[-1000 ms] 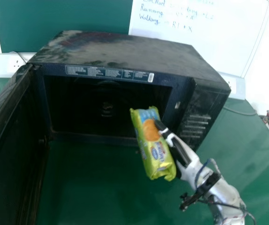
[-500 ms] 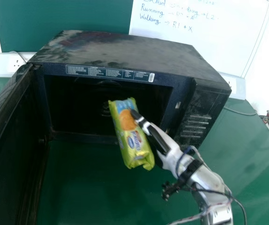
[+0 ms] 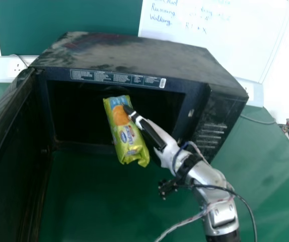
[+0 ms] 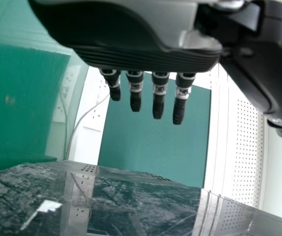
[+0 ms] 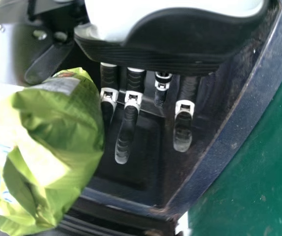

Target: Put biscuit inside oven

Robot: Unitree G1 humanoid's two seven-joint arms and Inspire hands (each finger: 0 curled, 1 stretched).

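Biscuit packet (image 3: pixel 126 133), tilted, before the opening of the oven (image 3: pixel 134 56), lower end in front of the sill (image 3: pixel 81 146). Right hand (image 3: pixel 155 136): thumb and fingers pinch the packet from one side. From where I stand, that low end may catch the sill if driven straight in; so one-sided a hold could let it twist. Left hand (image 4: pixel 136 55): fingers straight, slightly spread.
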